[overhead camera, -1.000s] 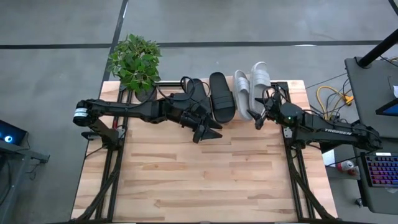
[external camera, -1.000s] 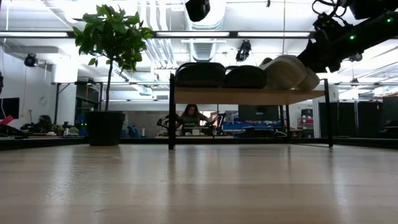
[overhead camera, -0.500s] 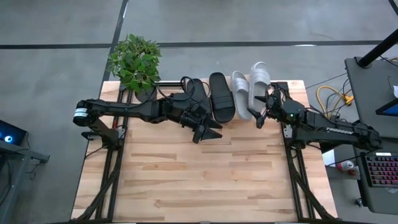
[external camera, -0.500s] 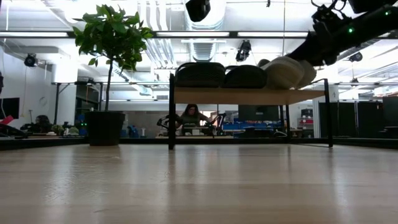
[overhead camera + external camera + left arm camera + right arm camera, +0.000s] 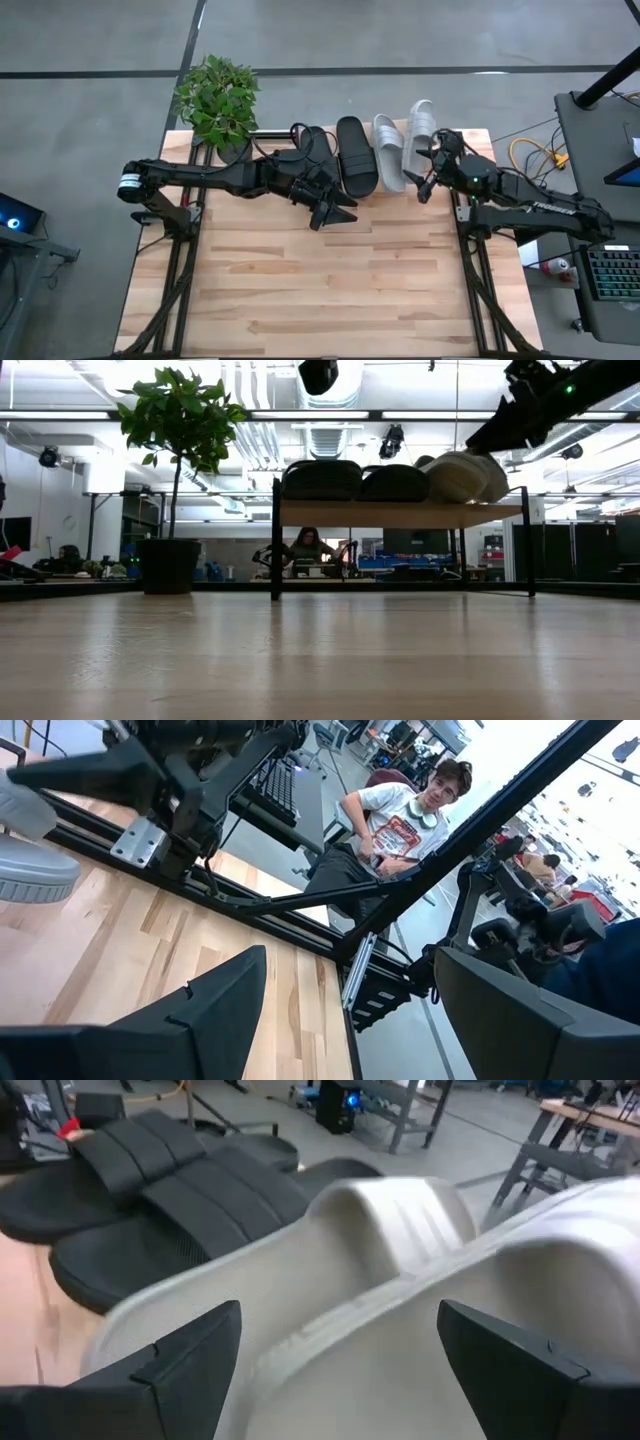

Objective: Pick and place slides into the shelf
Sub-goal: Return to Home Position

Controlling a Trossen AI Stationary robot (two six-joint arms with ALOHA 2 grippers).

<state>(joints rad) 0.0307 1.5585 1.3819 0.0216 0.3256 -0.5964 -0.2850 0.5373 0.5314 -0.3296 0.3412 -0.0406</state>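
Note:
Two black slides and two pale slides lie side by side, soles down, on the shelf's plank top at the table's far edge. The low view shows them as a row, the black slides left of the pale slides. My right gripper hangs open just near of the pale slides, above their near ends, touching nothing. My left gripper is open in the air, near of the black slides, with nothing between its fingers.
A potted plant stands at the table's far left corner beside the shelf. The bare wooden table spreads out near of both arms. A seated person shows beyond the table's right side, by a desk with a keyboard.
My right gripper has risen and drawn slightly toward the far right, staying open over the pale slides' near ends. The pale slides have shifted slightly; the black slides and my left arm have kept still.

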